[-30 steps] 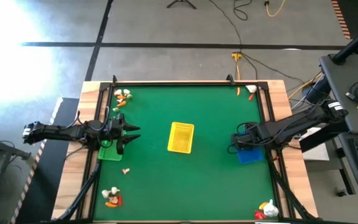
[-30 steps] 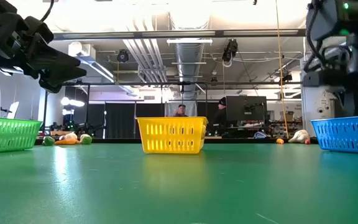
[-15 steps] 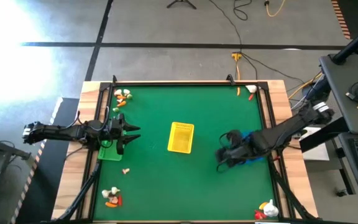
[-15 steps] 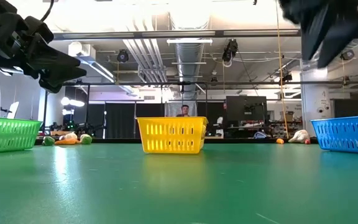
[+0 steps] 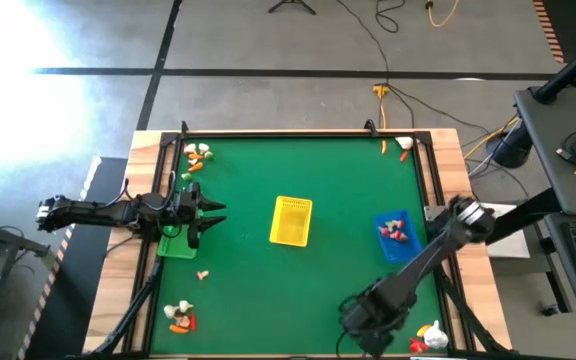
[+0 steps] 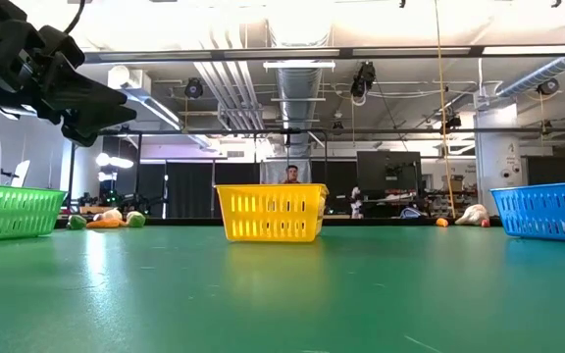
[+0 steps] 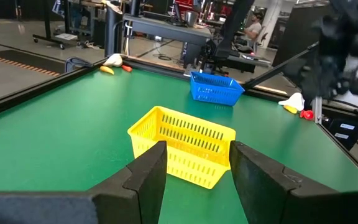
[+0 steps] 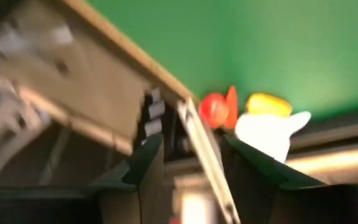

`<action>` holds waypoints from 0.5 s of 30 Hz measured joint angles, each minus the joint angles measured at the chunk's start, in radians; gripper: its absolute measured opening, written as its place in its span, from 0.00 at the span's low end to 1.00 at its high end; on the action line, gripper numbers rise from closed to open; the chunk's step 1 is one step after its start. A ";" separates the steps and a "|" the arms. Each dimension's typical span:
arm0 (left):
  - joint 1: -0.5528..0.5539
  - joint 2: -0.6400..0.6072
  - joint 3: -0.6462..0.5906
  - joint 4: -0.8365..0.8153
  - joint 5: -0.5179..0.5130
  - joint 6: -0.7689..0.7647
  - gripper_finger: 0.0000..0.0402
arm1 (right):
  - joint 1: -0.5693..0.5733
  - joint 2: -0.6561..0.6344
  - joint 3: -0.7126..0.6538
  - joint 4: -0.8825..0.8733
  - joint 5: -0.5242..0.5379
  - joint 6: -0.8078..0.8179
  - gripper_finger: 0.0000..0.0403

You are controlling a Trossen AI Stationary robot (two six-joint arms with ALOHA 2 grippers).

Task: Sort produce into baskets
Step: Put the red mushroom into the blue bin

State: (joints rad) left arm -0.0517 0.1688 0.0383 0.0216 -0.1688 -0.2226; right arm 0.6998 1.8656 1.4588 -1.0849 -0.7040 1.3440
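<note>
Three baskets stand on the green table: green (image 5: 176, 243) at the left, yellow (image 5: 291, 220) in the middle, blue (image 5: 398, 237) at the right with red-and-white pieces inside. Produce lies in small piles at the far left (image 5: 198, 155), far right (image 5: 405, 145), near left (image 5: 180, 316) and near right (image 5: 430, 337) corners, plus one piece (image 5: 203, 273). My left gripper (image 5: 211, 212) hovers open above the green basket, pointing at the yellow basket (image 7: 182, 146). My right gripper (image 5: 353, 318) is open above the near edge, close to the near-right pile (image 8: 260, 118).
The table has a raised dark frame (image 5: 298, 133) along its edges, which also shows close by in the right wrist view (image 8: 104, 81). Open green surface lies between the baskets and in front of the yellow one (image 6: 282, 294). People show in the room beyond the table (image 6: 290, 175).
My right gripper has swung from above the blue basket toward the table's near edge, rolling its wrist and tipping upward, and now stands near the near-right produce pile. The blue basket now shows uncovered, red-and-white pieces inside. My left arm has kept still.
</note>
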 joint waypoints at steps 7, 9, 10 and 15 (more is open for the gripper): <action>0.000 0.000 0.000 0.000 0.000 0.000 0.39 | 0.093 0.137 0.001 -0.006 -0.144 -0.078 0.48; 0.000 0.000 0.000 0.000 0.000 0.000 0.39 | 0.106 0.162 0.001 -0.008 -0.144 -0.087 0.50; 0.000 0.000 0.000 0.000 0.000 0.000 0.39 | 0.108 0.176 0.001 -0.008 -0.144 -0.089 0.51; 0.000 0.000 0.000 0.000 0.000 0.000 0.39 | 0.112 0.217 0.001 -0.010 -0.145 -0.080 0.53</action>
State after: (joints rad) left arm -0.0515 0.1688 0.0383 0.0216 -0.1692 -0.2228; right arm 0.8117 2.0829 1.4597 -1.0947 -0.8494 1.2638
